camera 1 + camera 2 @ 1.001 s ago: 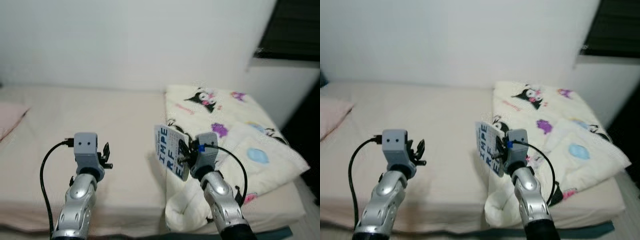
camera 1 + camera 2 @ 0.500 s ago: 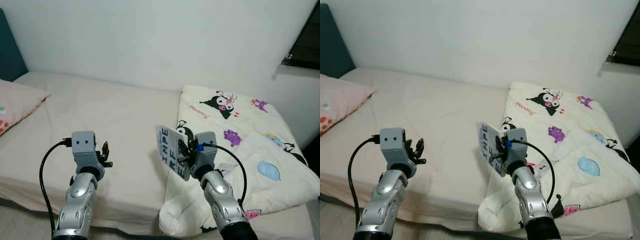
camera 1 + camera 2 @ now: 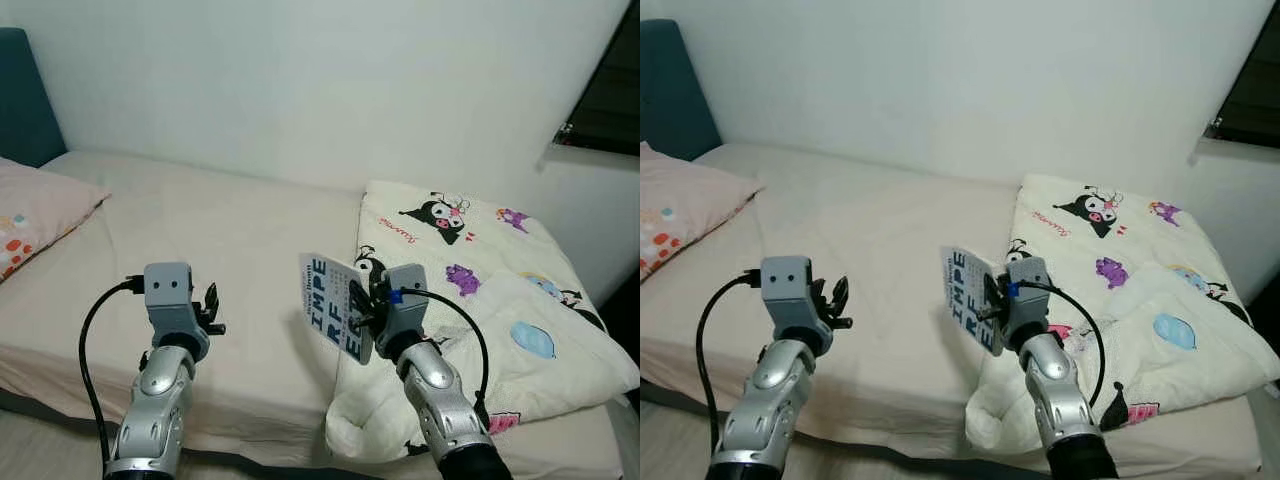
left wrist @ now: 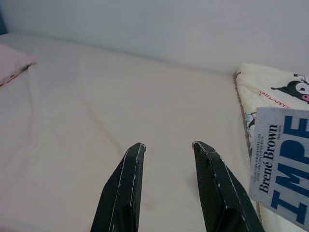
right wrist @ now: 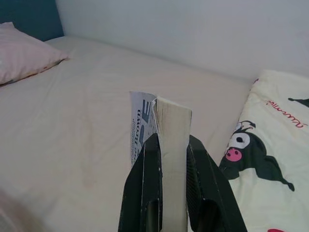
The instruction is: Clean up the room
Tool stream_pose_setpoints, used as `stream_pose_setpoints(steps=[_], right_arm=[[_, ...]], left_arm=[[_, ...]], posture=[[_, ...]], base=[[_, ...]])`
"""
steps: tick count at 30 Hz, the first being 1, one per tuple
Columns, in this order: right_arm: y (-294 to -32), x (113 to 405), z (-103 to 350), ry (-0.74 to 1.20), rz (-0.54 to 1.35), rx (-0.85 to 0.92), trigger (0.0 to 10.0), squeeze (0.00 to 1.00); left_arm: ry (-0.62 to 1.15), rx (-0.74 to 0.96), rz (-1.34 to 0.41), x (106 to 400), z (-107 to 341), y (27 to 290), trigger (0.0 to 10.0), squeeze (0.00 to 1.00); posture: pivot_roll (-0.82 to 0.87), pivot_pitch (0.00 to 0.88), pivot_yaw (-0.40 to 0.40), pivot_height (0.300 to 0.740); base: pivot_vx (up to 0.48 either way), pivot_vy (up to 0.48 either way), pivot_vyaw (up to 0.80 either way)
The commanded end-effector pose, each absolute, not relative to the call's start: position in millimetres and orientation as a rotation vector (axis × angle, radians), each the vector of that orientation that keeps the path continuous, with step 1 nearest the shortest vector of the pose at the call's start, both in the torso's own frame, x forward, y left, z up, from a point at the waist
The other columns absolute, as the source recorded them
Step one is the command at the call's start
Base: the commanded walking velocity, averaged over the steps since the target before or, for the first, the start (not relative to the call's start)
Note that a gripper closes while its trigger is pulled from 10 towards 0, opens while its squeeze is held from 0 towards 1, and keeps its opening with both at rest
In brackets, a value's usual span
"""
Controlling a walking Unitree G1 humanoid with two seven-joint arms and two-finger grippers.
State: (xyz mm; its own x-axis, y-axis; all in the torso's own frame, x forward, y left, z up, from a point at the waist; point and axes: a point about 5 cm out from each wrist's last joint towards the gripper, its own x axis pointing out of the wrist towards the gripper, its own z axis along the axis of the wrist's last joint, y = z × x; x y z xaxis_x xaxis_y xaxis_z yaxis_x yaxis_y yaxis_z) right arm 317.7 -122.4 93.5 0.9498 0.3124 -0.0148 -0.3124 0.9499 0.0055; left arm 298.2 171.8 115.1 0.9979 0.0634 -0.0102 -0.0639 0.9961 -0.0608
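Bed with a cream sheet runs along the white wall, dark teal headboard at its far left end. Cartoon-print comforter lies bunched on the bed's right part; pink pillow at the left end. Right gripper is raised over the comforter's left edge — its two fingers clamped on a paperback book, one each side of the page block, blue-lettered cover facing left. Book is in the air, not touching the bed. Left gripper is held up over bare sheet, fingers parted with a clear gap — nothing between them.
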Motion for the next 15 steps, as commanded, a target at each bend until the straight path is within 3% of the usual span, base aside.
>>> stream_pose_setpoints(steps=[1,6,15], right_arm=[[-124.7,319.9,99.1,-0.025,0.306,-0.003,10.0,0.00],[-123.9,320.1,99.2,-0.026,0.305,0.001,10.0,0.00],[-121.9,319.8,98.5,-0.027,0.306,0.008,10.0,0.00]], left_arm=[[0.013,-0.042,0.040,299.9,113.7,169.7,10.0,0.00],[0.010,-0.042,0.035,301.0,114.4,170.7,10.0,0.00],[-0.002,-0.032,0.028,303.0,116.4,172.4,10.0,0.00]], posture=[[0.07,0.000,-0.109,0.738],[0.07,0.000,-0.109,0.738],[0.08,0.000,-0.106,0.738]], base=[[0.000,0.000,0.00],[0.000,0.000,0.00],[0.000,0.355,0.00]])
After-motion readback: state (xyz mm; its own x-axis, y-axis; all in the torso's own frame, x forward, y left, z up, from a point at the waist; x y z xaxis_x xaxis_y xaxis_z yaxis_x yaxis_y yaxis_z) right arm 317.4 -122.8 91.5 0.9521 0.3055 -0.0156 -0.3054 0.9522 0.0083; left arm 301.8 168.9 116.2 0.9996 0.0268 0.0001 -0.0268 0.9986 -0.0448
